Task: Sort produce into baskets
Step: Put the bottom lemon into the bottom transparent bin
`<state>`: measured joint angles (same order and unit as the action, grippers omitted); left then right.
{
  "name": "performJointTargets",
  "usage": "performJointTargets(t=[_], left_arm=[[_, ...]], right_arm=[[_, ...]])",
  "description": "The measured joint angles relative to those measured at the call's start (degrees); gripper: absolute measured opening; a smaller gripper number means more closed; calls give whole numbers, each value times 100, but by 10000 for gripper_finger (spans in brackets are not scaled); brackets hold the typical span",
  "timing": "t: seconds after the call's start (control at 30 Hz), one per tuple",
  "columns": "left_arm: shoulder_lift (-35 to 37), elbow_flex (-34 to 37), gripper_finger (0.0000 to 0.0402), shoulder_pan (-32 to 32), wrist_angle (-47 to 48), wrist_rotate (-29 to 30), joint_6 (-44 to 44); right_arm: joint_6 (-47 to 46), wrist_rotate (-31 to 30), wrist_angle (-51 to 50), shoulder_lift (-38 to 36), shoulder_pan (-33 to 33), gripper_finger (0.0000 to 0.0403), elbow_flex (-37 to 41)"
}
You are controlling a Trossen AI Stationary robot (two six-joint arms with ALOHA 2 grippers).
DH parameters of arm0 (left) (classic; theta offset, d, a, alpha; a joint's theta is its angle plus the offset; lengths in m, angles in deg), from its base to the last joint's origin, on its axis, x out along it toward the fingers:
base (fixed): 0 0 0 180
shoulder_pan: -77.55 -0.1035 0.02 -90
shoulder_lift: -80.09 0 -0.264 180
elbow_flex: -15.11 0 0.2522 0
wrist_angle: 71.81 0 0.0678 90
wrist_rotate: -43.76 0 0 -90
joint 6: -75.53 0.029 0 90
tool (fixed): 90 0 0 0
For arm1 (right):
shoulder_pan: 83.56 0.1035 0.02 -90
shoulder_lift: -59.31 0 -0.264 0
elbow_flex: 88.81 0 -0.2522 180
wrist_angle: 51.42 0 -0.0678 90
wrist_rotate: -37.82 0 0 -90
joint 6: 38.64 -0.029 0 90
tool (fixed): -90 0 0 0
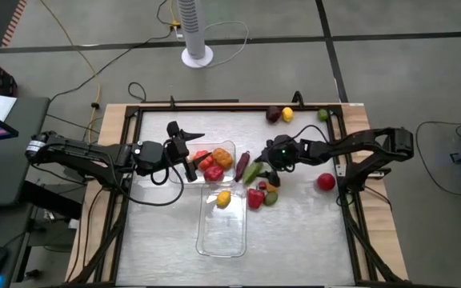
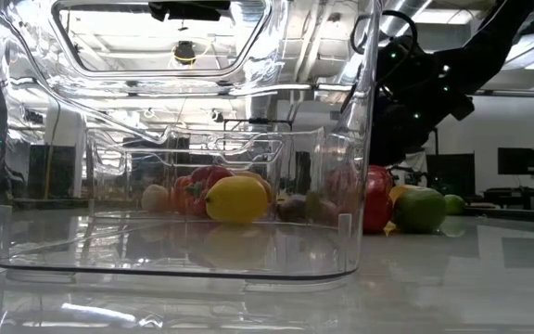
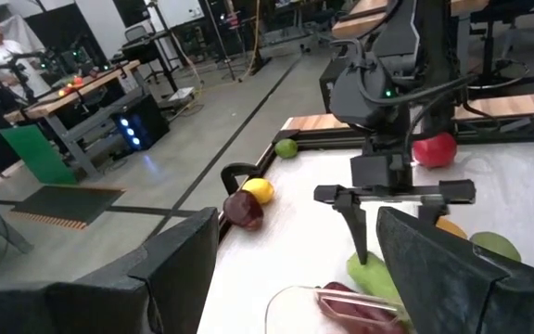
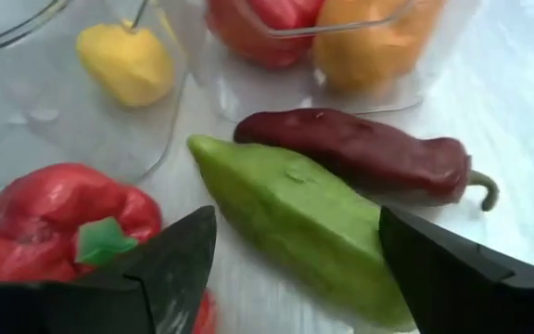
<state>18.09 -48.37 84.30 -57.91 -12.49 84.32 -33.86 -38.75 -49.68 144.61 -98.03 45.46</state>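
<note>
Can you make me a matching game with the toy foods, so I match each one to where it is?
Things:
1. yellow lemon
2. red tomato
3. long green vegetable
4. orange pepper

Places:
A. alone on the table, over on the right arm's side
B. on the table right in front of the open right end effector, beside a dark maroon pepper
C. inside the nearer clear basket
D. inside the farther clear basket, next to red pieces

Pairs: 1-C, 2-A, 3-B, 4-D
</note>
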Motion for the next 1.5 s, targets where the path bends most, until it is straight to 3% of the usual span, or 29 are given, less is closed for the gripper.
performJointTargets(t=[0.23, 0.37, 0.6, 0.73, 0.97, 1.27, 1.5], left_arm=[[0, 0, 280, 0, 28, 1, 0], [0, 0, 280, 0, 46, 3, -27], [0, 0, 280, 0, 32, 10, -13], [0, 0, 280, 0, -4, 12, -59], [0, -1, 280, 0, 26, 11, -13], [0, 0, 280, 0, 44, 10, 57], [0, 0, 280, 0, 48, 10, 34]], right_arm=[[103, -108, -572, -232, -35, 346, -80], [-147, -756, -1869, -619, 213, 344, -470], [-280, -1914, -4044, -852, 1354, 336, -1161], [-62, -2090, -4412, -822, 1775, 350, -1365], [216, -2627, -5119, -817, 1935, 397, -1696], [814, -2713, -5607, -209, 2301, 390, -1927], [1615, -3152, -5800, 446, 2501, 388, -2265]])
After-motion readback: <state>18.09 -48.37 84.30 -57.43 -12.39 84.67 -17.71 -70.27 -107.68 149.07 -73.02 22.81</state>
